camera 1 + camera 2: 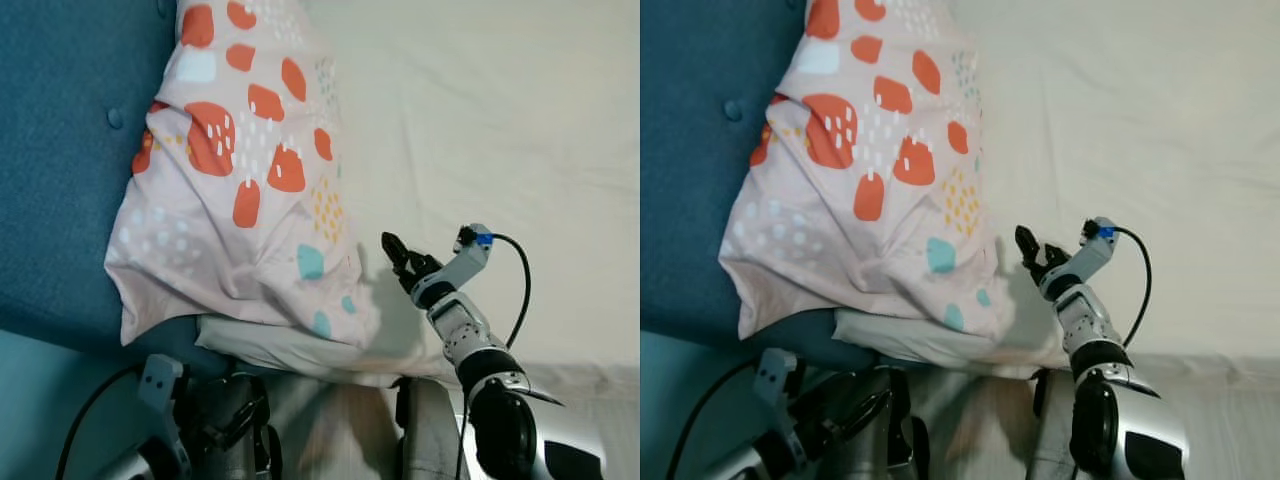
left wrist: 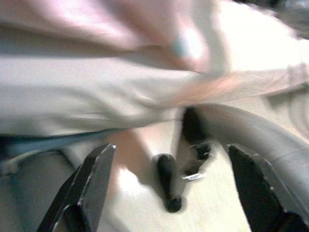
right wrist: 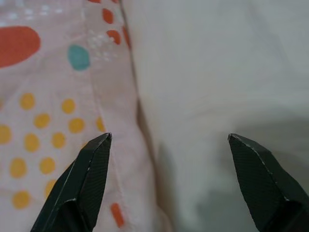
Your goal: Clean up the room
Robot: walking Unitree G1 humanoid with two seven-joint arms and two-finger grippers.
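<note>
On the left we see a blue headboard (image 1: 60, 150) with the pillow (image 1: 235, 190) leaning against it and lying on the bed (image 1: 480, 130), its top cut off by the frame, while our left claw (image 2: 169, 159) hangs low beside the bed edge, released, in a blurred wrist view. Our right claw (image 3: 169, 154) hovers spread open just beside the pillow's right edge, gripping nothing. To its right the pale sheet lies open and bare.
</note>
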